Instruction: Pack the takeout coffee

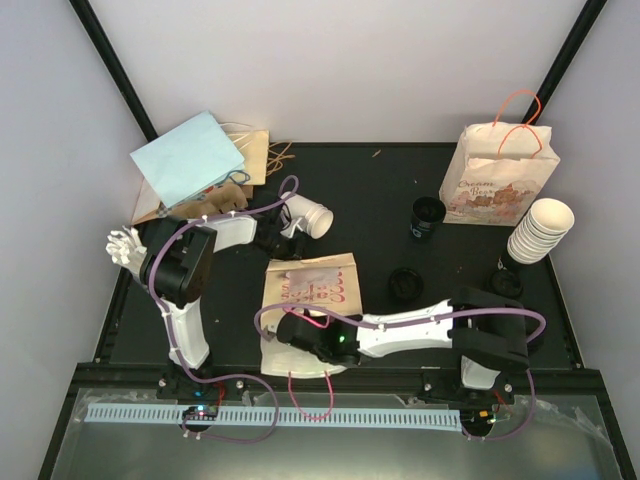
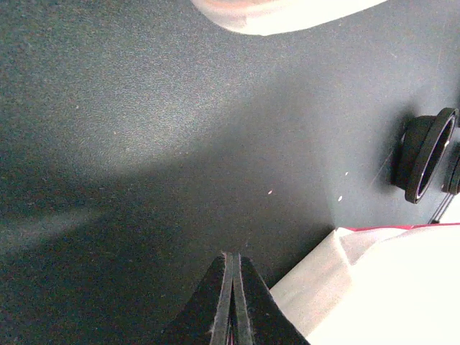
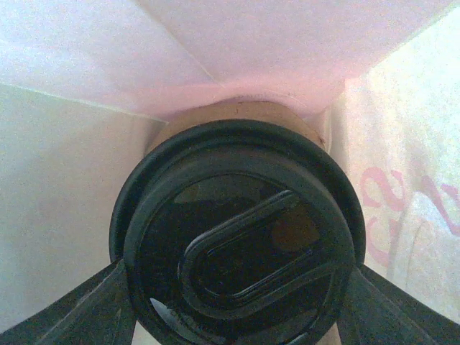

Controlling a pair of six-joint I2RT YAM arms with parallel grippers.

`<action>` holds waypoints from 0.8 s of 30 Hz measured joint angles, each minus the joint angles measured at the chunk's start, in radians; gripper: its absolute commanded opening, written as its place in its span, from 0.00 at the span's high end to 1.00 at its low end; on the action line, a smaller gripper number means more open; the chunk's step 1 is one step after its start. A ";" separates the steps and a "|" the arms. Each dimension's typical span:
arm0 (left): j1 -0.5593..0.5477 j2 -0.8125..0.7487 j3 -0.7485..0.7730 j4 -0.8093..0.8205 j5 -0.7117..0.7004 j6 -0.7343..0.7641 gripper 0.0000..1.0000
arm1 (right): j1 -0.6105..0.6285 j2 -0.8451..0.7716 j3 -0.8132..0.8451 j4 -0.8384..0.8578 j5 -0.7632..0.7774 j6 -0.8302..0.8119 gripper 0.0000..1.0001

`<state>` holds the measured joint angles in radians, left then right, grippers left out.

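Observation:
A takeout coffee cup with a black lid (image 3: 237,237) sits inside a white paper bag (image 3: 72,180); the brown cup wall shows just above the lid. My right gripper (image 3: 237,295) is shut on the cup, one finger (image 3: 93,305) at each side of the lid. From above, the bag (image 1: 312,285) stands upright at mid-table, and the right gripper (image 1: 300,328) reaches into its open top. The left gripper (image 2: 233,264) is shut and empty, low over the black mat beside a corner of the bag (image 2: 388,287). In the top view the left gripper (image 1: 272,238) is next to a tipped white cup (image 1: 312,218).
A printed bag (image 1: 500,175) stands at the back right beside a stack of white cups (image 1: 540,230). A black cup (image 1: 428,215) and loose black lids (image 1: 405,285) lie mid-right. A blue bag (image 1: 190,160) and brown bags (image 1: 255,150) sit back left. One black lid (image 2: 424,154) shows in the left wrist view.

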<state>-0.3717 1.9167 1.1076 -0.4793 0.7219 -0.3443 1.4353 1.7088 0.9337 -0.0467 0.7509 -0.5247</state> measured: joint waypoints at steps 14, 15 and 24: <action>-0.003 0.001 -0.005 0.008 -0.001 0.001 0.98 | -0.035 -0.005 0.076 -0.133 -0.068 0.035 0.50; -0.003 0.001 -0.005 0.009 -0.001 0.001 0.98 | -0.034 -0.003 0.076 -0.132 -0.064 0.034 0.50; -0.002 0.001 -0.024 0.063 0.016 -0.004 0.98 | -0.006 0.057 0.092 -0.090 0.023 0.022 0.50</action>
<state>-0.3733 1.9175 1.0836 -0.4164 0.7380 -0.3485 1.4292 1.7660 1.0260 -0.1371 0.7734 -0.5030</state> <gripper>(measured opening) 0.019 0.707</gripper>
